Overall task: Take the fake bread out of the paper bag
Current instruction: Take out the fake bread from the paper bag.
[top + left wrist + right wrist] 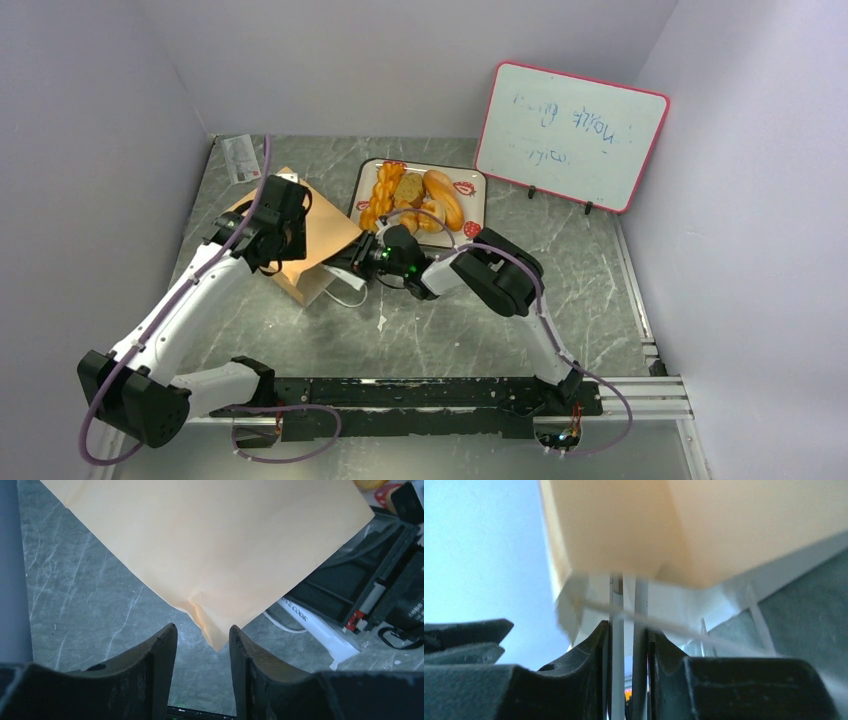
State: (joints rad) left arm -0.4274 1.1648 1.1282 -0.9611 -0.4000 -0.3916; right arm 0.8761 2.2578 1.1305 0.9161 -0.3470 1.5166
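The paper bag (322,232) lies flat on the table, tan, with its mouth towards my right arm. My left gripper (283,258) hovers over it, open; in the left wrist view a corner of the bag (215,540) shows between the fingertips (202,632), apart from both. My right gripper (362,258) is shut on the slim silver tongs (640,610), which point at the bag's open end (724,530). A white cord handle crosses just in front of the tongs. Several pieces of fake bread (415,195) lie on the tray. Any bread inside the bag is hidden.
The white strawberry-print tray (478,185) sits behind the right gripper. A pink-framed whiteboard (570,135) leans at the back right. A small card (240,158) lies at the back left. Walls close in on both sides.
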